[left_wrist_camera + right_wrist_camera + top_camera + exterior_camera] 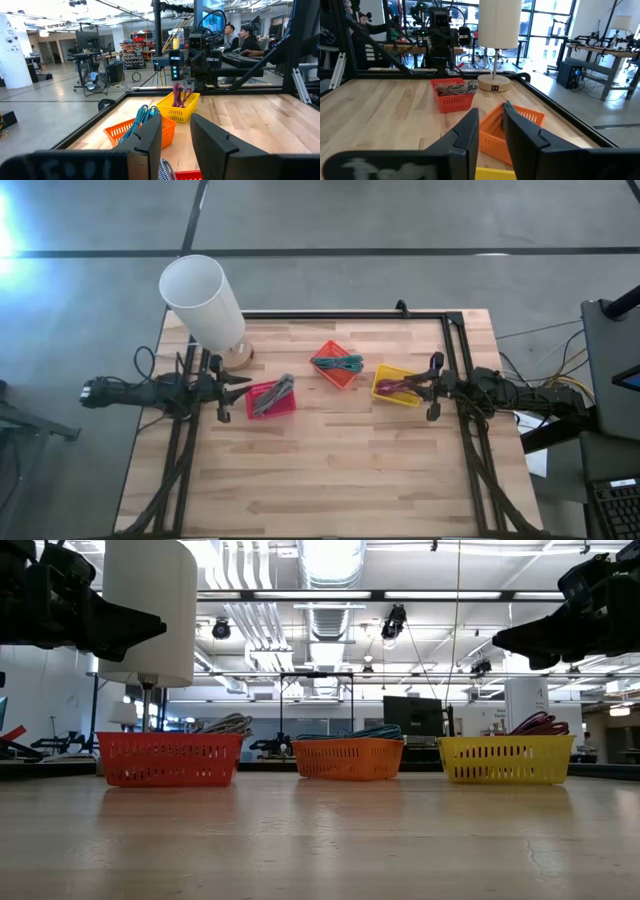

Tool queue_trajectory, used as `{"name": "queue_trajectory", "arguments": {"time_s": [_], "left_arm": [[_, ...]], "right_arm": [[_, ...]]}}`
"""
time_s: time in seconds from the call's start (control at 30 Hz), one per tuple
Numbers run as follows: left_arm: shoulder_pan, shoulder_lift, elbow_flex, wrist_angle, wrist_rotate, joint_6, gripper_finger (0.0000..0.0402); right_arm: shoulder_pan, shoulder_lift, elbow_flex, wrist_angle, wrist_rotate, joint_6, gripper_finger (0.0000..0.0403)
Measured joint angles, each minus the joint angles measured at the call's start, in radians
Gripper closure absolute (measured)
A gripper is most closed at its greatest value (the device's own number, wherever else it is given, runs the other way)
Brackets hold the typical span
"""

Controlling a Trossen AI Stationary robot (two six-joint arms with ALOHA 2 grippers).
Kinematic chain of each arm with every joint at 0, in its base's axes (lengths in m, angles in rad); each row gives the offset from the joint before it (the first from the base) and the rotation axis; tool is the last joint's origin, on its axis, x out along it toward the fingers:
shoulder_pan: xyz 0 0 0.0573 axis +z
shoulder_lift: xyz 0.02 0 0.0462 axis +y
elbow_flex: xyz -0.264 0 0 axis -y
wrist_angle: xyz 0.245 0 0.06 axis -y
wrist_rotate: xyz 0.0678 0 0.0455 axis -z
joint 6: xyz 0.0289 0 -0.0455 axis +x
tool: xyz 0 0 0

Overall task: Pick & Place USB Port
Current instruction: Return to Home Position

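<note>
Three small baskets stand in a row on the wooden table. The red basket (270,398) holds grey cables, the orange basket (337,365) holds teal cables, and the yellow basket (397,385) holds purple and magenta cables. My left gripper (238,388) hovers open at the red basket's left end, above table height, and points right. My right gripper (418,387) hovers open over the yellow basket's right end and points left. In the left wrist view the open left gripper (176,120) looks over the red basket's rim (187,175). In the right wrist view the open right gripper (490,112) looks over the yellow rim (495,174).
A table lamp with a white cylindrical shade (205,300) and a round wooden base (238,352) stands at the far left, just behind the red basket. A black frame (350,314) runs along the table's far edge and sides. The near half of the table (330,480) is bare wood. People sit beyond the table (240,37).
</note>
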Motion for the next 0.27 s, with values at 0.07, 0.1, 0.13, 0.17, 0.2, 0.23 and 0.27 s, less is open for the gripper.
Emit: {"name": "queue_trajectory", "arguments": {"time_s": [0.07,0.1,0.13,0.17,0.2,0.23,0.27], "left_arm": [[0.000,0.000,0.000,0.000,0.000,0.000,0.0293],[0.000,0.000,0.000,0.000,0.000,0.000,0.0293],[0.000,0.000,0.000,0.000,0.000,0.000,0.0293],[0.000,0.000,0.000,0.000,0.000,0.000,0.0293],[0.000,0.000,0.000,0.000,0.000,0.000,0.0293],[0.000,0.000,0.000,0.000,0.000,0.000,0.0293],[0.000,0.000,0.000,0.000,0.000,0.000,0.0293]], "right_arm": [[0.000,0.000,0.000,0.000,0.000,0.000,0.0314],[0.000,0.000,0.000,0.000,0.000,0.000,0.0313],[0.000,0.000,0.000,0.000,0.000,0.000,0.0312],[0.000,0.000,0.000,0.000,0.000,0.000,0.0312],[0.000,0.000,0.000,0.000,0.000,0.000,0.0312],[0.000,0.000,0.000,0.000,0.000,0.000,0.0313],[0.000,0.000,0.000,0.000,0.000,0.000,0.0314]]}}
